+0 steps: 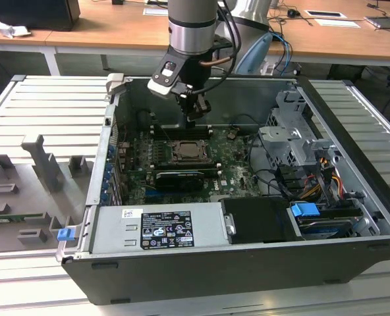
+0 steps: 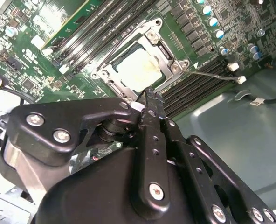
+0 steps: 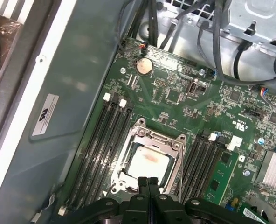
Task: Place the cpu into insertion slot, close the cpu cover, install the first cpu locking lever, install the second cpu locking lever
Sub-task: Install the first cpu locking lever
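Observation:
The cpu (image 3: 147, 163) lies flat in the insertion slot (image 1: 192, 153), its pale top (image 2: 138, 69) showing through the window of the cpu cover (image 2: 163, 70). The cover's silvery frame (image 3: 173, 147) lies down around the chip. A thin silvery lever rod (image 2: 217, 75) juts out sideways from the socket over the memory slots. My gripper (image 1: 196, 118) hangs a little above the socket's far edge inside the open computer case. Its black fingers are pressed together in both wrist views, gripper (image 3: 148, 180) and gripper (image 2: 150, 96), with nothing held.
Black memory slots (image 3: 103, 140) flank the socket. A black graphics card (image 1: 180, 178) lies in front of it, a grey drive cage (image 1: 294, 138) with cables to the exterior view's right, and a power supply (image 1: 159, 227) at the front. Case walls (image 1: 116, 125) surround the board.

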{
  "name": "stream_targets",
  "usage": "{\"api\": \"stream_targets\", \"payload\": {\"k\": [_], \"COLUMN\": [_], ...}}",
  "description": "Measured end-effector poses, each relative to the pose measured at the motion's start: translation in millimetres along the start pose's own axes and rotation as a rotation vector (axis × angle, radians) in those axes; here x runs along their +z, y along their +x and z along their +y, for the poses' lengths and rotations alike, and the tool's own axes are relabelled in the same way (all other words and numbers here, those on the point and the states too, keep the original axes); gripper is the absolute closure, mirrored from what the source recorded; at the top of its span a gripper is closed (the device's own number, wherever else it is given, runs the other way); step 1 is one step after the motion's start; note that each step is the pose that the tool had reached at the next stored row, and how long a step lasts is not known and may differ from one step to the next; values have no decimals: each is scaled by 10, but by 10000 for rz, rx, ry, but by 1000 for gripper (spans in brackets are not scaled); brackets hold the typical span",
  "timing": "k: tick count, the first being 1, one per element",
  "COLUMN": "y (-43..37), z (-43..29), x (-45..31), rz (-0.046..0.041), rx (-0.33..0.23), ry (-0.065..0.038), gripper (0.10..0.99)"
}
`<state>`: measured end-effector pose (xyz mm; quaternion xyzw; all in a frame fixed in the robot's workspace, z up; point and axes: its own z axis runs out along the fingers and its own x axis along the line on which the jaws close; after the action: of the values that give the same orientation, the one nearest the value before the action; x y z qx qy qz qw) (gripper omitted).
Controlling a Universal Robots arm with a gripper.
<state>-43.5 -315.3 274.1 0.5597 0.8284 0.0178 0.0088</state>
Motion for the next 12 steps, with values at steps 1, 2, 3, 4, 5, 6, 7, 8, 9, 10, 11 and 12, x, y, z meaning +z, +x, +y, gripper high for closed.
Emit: {"api": "stream_targets", "payload": {"k": [1, 2, 3, 4, 5, 6, 7, 8, 9, 10, 11, 12], "y": [0, 0, 0, 0, 0, 0, 0, 0, 0, 0, 0, 0], "z": [0, 0, 0, 0, 0, 0, 0, 0, 0, 0, 0, 0], "x": [0, 0, 0, 0, 0, 0, 0, 0, 0, 0, 0, 0], "rz": [4, 10, 15, 19, 22, 25, 29, 32, 36, 39, 43, 47], "rx": [-98, -237, -385, -479, -556, -628, -737, -815, -913, -986, -1086, -1171], "ry": [1, 1, 2, 3, 3, 4, 4, 5, 5, 6, 6, 7], "gripper": [980, 980, 980, 980, 980, 980, 980, 980, 980, 980, 980, 980]}}
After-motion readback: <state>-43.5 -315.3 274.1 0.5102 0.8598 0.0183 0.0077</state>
